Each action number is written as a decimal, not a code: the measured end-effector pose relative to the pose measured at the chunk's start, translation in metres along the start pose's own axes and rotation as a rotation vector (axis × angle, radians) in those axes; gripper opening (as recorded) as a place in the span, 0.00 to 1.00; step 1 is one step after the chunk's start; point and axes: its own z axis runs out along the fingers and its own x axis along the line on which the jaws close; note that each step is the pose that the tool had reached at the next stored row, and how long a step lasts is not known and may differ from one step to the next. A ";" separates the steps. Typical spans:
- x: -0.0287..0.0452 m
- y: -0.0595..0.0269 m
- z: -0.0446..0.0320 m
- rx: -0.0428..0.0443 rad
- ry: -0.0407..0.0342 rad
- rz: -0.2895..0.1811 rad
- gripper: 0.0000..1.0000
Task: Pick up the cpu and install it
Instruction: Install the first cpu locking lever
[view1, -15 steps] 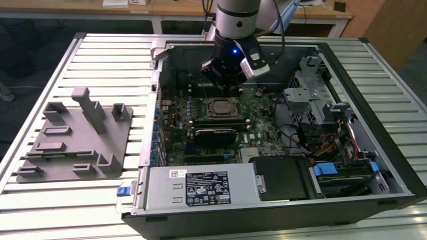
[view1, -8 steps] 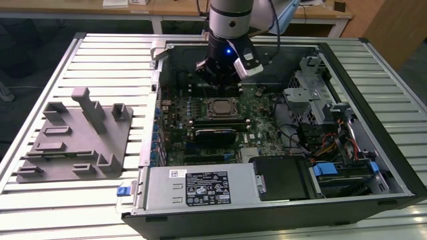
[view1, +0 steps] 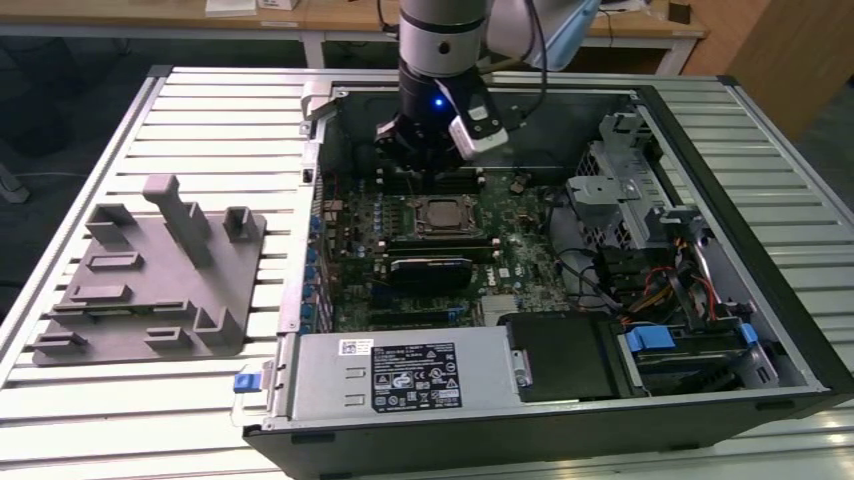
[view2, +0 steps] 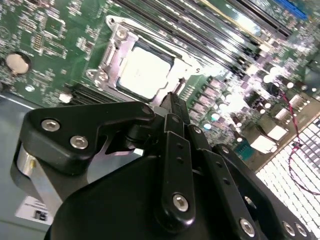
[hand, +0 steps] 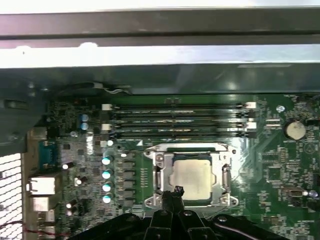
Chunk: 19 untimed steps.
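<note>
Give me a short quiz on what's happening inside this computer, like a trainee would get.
1. Fill in: the cpu sits in the socket of the green ____.
2. True or false: the cpu lies on the grey tray.
3. Where is the gripper?
A) over the grey tray
B) inside the computer case, close to the socket
C) over the power supply

Key: 1 motherboard; 2 false; 3 B.
</note>
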 end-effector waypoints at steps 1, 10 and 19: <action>0.0025 -0.0001 0.0000 0.0000 0.0000 0.000 0.11; 0.0255 -0.0007 0.0002 0.0001 0.0000 0.000 0.11; 0.0404 -0.0010 0.0004 0.0000 -0.0001 0.000 0.11</action>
